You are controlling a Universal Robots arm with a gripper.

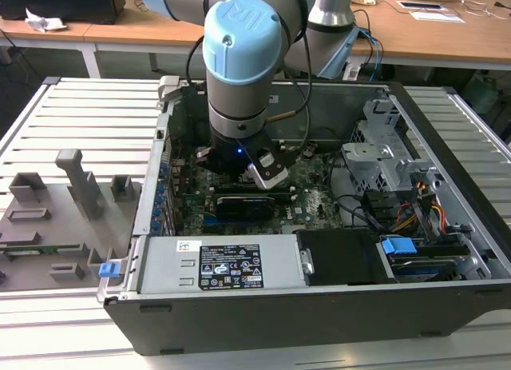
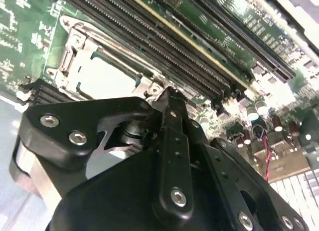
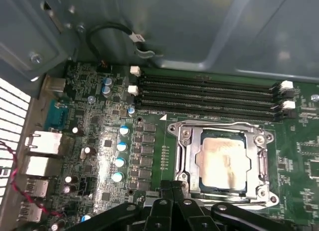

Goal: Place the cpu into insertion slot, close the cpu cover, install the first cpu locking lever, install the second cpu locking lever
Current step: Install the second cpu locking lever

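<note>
The cpu [image 3: 224,161] lies flat in the insertion slot [image 3: 174,129] on the green motherboard, its silver-grey top showing. The cpu cover [image 3: 192,161], a silver frame, lies down around it. A thin metal lever [image 3: 219,124] runs along the slot's side nearest the memory slots. My gripper [image 3: 172,187] is shut, its black fingertips together just above the slot's edge, with nothing seen between them. In the second wrist view the gripper [image 2: 169,94] sits at a corner of the cover [image 2: 70,56], beside the cpu [image 2: 107,79]. In the exterior view the arm's wrist [image 1: 239,106] hangs inside the open computer case.
Long black memory slots [image 3: 209,94] run beside the socket. A black cable [image 3: 114,31] loops on the grey case wall behind. In the exterior view a black expansion card [image 1: 247,202], the power supply [image 1: 223,266] and a drive cage [image 1: 383,158] crowd the case.
</note>
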